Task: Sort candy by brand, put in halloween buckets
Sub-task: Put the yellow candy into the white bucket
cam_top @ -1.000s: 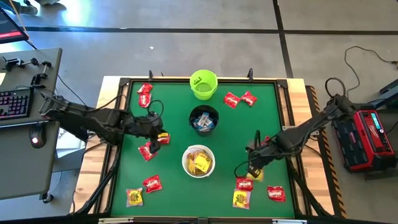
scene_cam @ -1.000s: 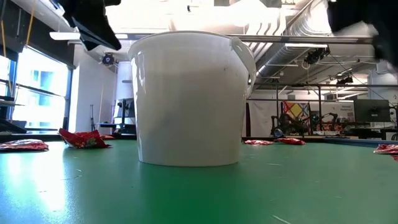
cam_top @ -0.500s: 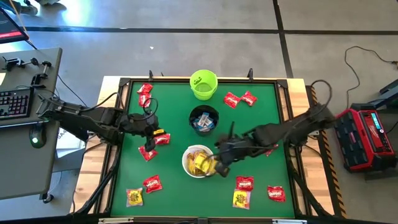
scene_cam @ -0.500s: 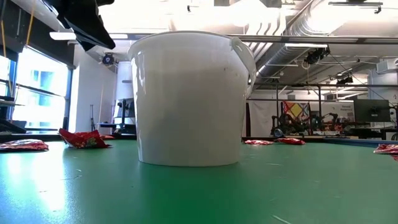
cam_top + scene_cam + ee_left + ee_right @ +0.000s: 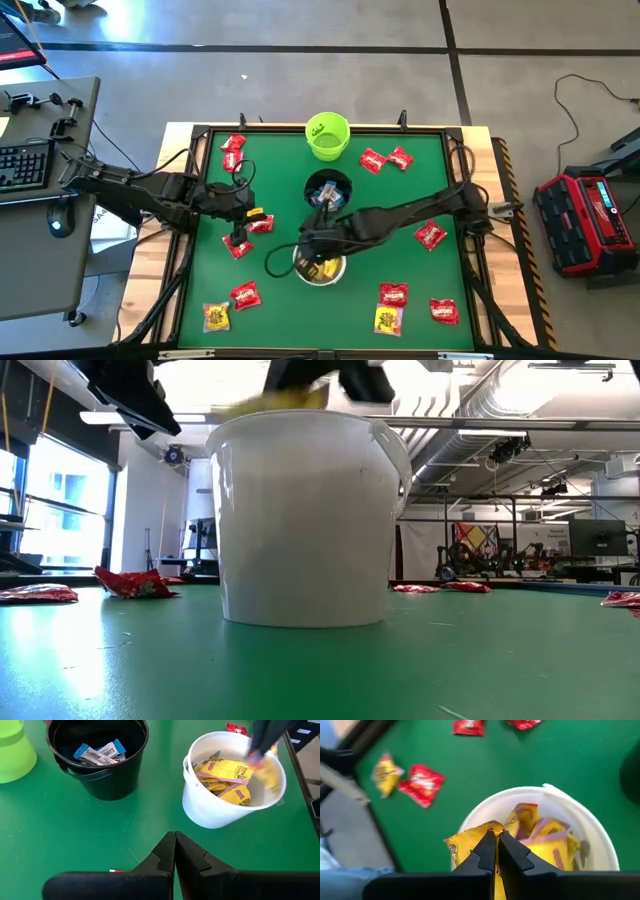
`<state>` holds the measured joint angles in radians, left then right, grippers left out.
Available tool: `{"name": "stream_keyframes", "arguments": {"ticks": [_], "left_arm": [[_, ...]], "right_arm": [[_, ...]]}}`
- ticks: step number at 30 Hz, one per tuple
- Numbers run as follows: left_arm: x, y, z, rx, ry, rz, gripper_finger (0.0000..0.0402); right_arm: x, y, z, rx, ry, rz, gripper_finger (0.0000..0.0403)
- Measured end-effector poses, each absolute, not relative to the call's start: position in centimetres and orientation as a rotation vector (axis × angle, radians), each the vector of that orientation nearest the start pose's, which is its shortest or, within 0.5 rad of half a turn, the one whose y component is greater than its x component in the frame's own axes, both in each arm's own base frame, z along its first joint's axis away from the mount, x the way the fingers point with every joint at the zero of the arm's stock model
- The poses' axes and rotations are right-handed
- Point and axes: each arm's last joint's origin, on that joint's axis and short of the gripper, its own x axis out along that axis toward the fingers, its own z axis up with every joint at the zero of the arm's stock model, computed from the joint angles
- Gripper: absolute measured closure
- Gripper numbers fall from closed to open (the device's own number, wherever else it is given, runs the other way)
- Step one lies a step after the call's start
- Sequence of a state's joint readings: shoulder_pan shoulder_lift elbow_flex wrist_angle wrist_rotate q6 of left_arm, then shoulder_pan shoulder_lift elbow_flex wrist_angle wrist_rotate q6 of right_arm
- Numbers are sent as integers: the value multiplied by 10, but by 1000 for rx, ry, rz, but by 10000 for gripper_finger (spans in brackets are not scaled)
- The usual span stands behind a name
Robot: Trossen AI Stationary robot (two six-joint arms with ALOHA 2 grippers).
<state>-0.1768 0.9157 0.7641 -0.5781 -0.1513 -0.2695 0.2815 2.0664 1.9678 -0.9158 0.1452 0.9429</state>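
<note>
Right end effector (image 5: 492, 836) clenched on a yellow candy packet (image 5: 470, 849) hanging over the white bucket (image 5: 320, 262), more yellow packets (image 5: 225, 772) below it, black bucket (image 5: 328, 191) just beyond, left end effector (image 5: 238, 237) closed, empty, above a red packet (image 5: 238, 246) on the table (image 5: 280, 160).

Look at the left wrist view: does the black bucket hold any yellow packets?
No, the black bucket holds only blue-and-white packets; the yellow packets lie in the white bucket.

Place: robotics lab or workshop.
Floor: bare concrete (image 5: 300, 80) with dark seams.
Ceiling: exposed ducts (image 5: 500, 400).
Background: equipment racks (image 5: 480, 545).
Beside table: keyboard (image 5: 22, 165), red power unit (image 5: 590, 222).
</note>
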Motion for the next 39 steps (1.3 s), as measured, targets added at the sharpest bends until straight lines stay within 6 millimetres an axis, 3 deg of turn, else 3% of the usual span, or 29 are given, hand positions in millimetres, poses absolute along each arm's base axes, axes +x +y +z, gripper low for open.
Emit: {"name": "stream_keyframes", "arguments": {"ticks": [4, 13, 19, 23, 26, 29, 34, 39], "left_arm": [[180, -28, 271, -131, 720, 58, 401], [180, -28, 271, -121, 720, 58, 402], [180, -28, 271, -117, 716, 70, 402], [180, -27, 271, -113, 714, 83, 402], [180, -26, 271, -115, 714, 91, 402], [181, -24, 271, -117, 714, 97, 402], [180, -22, 272, -108, 714, 96, 402], [179, -22, 271, -85, 718, 85, 402]], "right_arm": [[440, 111, 271, 645, 988, -389, 403], [442, 101, 256, 613, 1052, -446, 394], [441, 99, 251, 592, 1121, -408, 317], [441, 97, 265, 599, 1110, -406, 257], [443, 97, 280, 603, 1063, -400, 243], [442, 99, 287, 590, 1042, -394, 267], [437, 115, 275, 577, 1081, -379, 382], [433, 126, 259, 590, 1118, -385, 382]]}}
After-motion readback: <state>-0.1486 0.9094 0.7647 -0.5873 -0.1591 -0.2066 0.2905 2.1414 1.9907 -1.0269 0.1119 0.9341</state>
